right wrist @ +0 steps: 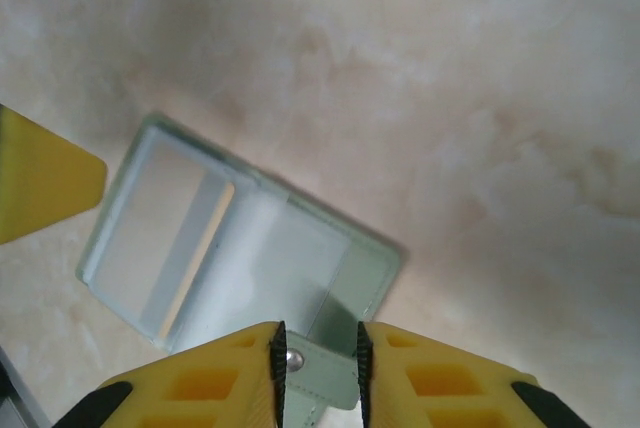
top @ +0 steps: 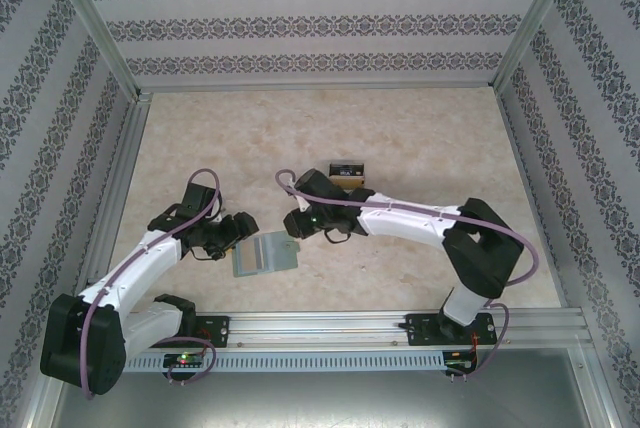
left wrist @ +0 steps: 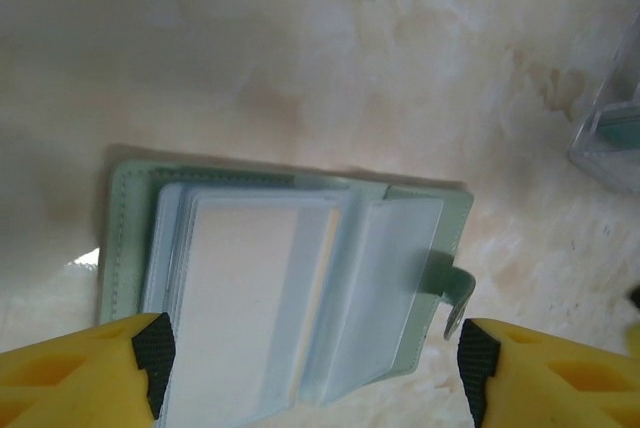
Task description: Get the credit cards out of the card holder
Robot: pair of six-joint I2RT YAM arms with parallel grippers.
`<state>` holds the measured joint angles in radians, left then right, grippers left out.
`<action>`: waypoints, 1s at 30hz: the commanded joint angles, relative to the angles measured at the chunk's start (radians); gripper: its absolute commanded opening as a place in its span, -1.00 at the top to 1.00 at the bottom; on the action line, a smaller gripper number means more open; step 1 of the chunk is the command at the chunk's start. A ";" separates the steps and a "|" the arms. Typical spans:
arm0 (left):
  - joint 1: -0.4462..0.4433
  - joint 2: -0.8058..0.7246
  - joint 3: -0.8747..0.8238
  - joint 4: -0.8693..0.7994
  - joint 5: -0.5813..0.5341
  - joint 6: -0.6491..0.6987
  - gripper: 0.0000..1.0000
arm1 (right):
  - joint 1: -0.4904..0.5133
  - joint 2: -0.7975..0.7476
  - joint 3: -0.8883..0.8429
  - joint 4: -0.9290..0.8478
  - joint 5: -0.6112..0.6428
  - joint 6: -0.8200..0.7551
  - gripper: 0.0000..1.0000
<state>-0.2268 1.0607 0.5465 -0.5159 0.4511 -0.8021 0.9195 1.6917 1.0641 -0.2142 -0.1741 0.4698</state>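
Note:
The card holder [top: 265, 254] lies open on the table between both arms, pale grey-green with clear sleeves [left wrist: 270, 298]. A thin tan strip [left wrist: 326, 256] shows inside one sleeve. My left gripper [left wrist: 315, 373] is open, and its yellow fingers straddle the holder's near end with the pads [left wrist: 153, 360] well above it. My right gripper [right wrist: 318, 368] is part open above the holder's snap strap [right wrist: 325, 373], at the holder's [right wrist: 250, 248] right edge. A black card with white marks [top: 347, 170] lies on a tan-gold card [top: 352, 181] behind the right gripper [top: 296, 227].
The marble-patterned table has bare room all round the holder. Patterned walls close in three sides, and a metal rail [top: 330, 326] runs along the near edge. A clear-edged thing with teal in it [left wrist: 612, 136] sits at the right edge of the left wrist view.

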 commanded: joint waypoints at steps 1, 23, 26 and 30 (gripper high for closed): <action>0.011 0.005 -0.025 0.016 0.054 -0.023 -0.54 | 0.014 0.030 -0.030 0.029 0.001 0.107 0.41; 0.001 0.089 -0.051 0.050 0.081 -0.005 -0.47 | 0.085 0.128 -0.087 0.038 -0.010 0.147 0.35; 0.001 0.063 -0.042 0.023 0.047 -0.004 -0.46 | 0.085 0.127 -0.088 0.034 -0.007 0.147 0.35; 0.002 0.014 -0.045 0.008 0.020 -0.018 -0.46 | 0.087 0.129 -0.090 0.033 -0.004 0.148 0.36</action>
<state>-0.2272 1.1072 0.5014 -0.4686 0.5106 -0.8124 0.9867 1.7958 0.9775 -0.1810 -0.1802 0.6041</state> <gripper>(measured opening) 0.729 0.324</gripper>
